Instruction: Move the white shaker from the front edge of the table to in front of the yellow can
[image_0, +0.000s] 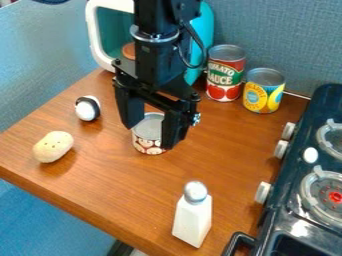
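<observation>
"Holding the small can (148, 144), or only hovering above it: which is shown of the gripper (152, 136)?"

"The jaws are seen parted, with the can's lid left in view. Whether it is touched cannot be told, since its sides are partly covered by the fingers. It is stood upright on the wooden table (110, 172), so its weight seems to be borne by its flat base."

"Why is the gripper pointed downward?"

"That way, a side of the can could likely be faced by each finger for a grasp, and the lid could be left uncovered between them."

"And the things around it?"

"The potato (53, 146) is laid on its side, as is suited to a rounded shape; beside it a white thing with a dark band (87, 108) is set. The white shaker (192, 217) is stood upright, cap up, near the stove (300, 210). At the back, the red can (225, 73) and the yellow can (263, 91) are placed side by side by the wall (287, 40), probably kept steady by their flat ends."
</observation>
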